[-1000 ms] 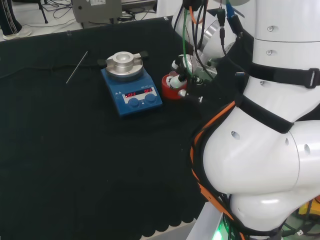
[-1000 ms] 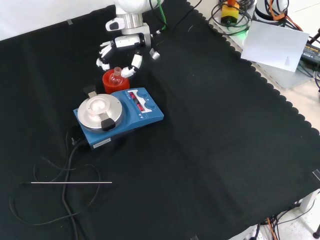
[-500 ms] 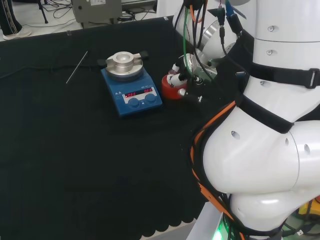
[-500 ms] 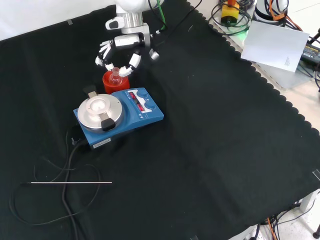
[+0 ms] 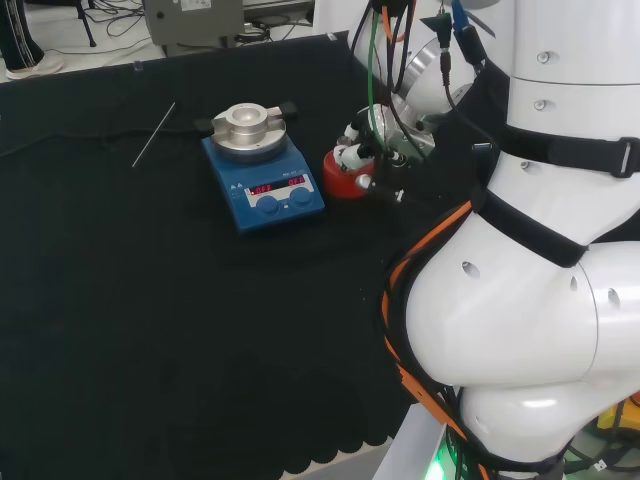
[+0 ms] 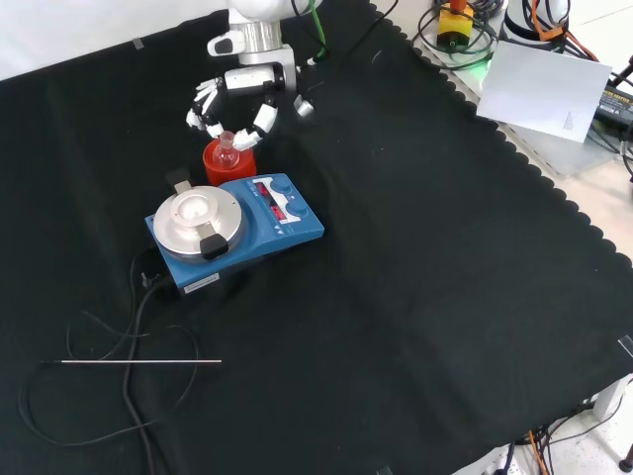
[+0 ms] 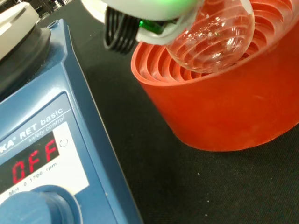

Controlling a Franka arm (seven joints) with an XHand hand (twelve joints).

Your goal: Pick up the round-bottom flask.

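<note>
while the hand (image 6: 237, 104) curls its fingers around the round-bottom flask (image 6: 226, 152), the flask's bulb sits in the red stand (image 6: 220, 170).

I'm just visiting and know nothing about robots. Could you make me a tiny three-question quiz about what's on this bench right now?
1. True or false: the round glass flask sits in a red ribbed ring.
2. In the front view, what stands nearest the red ring? A) blue hotplate B) thin metal rod C) white sheet of paper
3. Fill in: the hand has its fingers curled around the flask's ____.

Key: 1 true. 2 A. 3 neck.
</note>
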